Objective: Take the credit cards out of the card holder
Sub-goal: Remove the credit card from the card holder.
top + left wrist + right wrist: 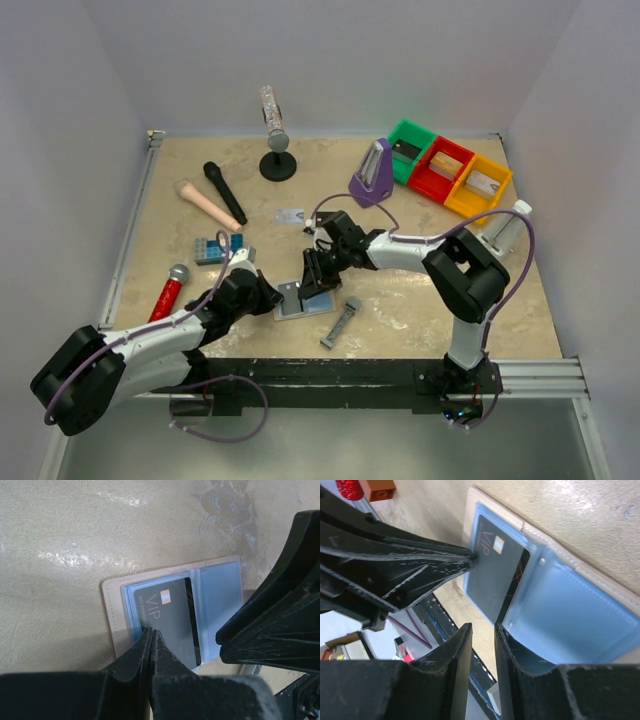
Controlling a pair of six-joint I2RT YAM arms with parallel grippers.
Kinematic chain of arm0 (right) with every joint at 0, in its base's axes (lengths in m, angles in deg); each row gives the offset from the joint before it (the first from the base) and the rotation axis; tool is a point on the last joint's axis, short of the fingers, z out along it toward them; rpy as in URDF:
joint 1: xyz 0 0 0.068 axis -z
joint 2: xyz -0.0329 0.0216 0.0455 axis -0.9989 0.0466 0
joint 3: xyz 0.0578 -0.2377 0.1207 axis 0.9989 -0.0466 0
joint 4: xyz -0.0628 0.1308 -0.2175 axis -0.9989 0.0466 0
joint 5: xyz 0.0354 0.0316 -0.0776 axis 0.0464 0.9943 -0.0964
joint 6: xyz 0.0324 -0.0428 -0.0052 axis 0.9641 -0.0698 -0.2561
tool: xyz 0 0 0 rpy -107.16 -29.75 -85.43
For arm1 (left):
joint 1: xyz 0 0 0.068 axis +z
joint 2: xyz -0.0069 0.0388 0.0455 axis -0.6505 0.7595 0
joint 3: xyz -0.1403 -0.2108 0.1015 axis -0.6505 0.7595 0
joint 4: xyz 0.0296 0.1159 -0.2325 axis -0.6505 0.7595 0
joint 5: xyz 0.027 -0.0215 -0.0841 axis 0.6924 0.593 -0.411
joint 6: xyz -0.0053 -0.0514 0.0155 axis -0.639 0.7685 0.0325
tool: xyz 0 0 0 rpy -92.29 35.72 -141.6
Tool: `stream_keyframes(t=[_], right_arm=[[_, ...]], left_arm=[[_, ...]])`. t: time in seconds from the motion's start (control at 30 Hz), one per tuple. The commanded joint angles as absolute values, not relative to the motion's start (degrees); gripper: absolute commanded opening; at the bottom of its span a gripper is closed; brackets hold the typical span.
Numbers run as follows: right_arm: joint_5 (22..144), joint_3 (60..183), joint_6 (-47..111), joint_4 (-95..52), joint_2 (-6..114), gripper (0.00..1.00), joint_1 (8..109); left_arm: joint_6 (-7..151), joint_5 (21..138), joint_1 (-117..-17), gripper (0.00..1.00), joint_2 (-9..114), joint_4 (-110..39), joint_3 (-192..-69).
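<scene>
Card holder [320, 306] is boxed in. The left gripper [280, 296], fingers together, presses down at its left half, and the right gripper [313, 285], fingers slightly apart, hangs over its far side. A grey metal bar [341, 322] lies just beside its right corner. Past the bar, the bare table [395, 305] gives open passage.

Open card holder [300, 308] at the lower centre of the top view, between two grippers.
The left gripper [272, 293] is at its left edge and the right gripper [318, 272] at its upper right. In the left wrist view a card [167, 620] sits in the holder's left pocket, with the left fingertips [145, 640] touching the card's lower left edge. A loose card [289, 215] lies above the holder, a metal bar [341, 322] just to its lower right, and a toy brick [214, 249] to its upper left.
</scene>
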State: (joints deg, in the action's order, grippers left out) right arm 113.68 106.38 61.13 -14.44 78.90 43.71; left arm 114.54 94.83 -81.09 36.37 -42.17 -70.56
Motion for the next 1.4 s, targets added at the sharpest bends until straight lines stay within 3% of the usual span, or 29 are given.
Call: stream_keyframes(t=[0.0,1.0,1.37], right_arm=[[114.6,108.7,61.5,-15.7,79.7,0.29,43.3],[114.7,108.6,66.3,-19.6,83.6,0.30,43.3],[116.8,107.0,70.3,-25.1,84.1,0.30,43.4]], left_arm=[[115.6,95.8,-80.7,0.00,37.2,-43.3,-69.1],[115.8,95.0,-80.7,0.00,35.1,-43.1,-67.2],[116.5,94.6,-80.7,0.12,34.5,-43.1,-66.0]])
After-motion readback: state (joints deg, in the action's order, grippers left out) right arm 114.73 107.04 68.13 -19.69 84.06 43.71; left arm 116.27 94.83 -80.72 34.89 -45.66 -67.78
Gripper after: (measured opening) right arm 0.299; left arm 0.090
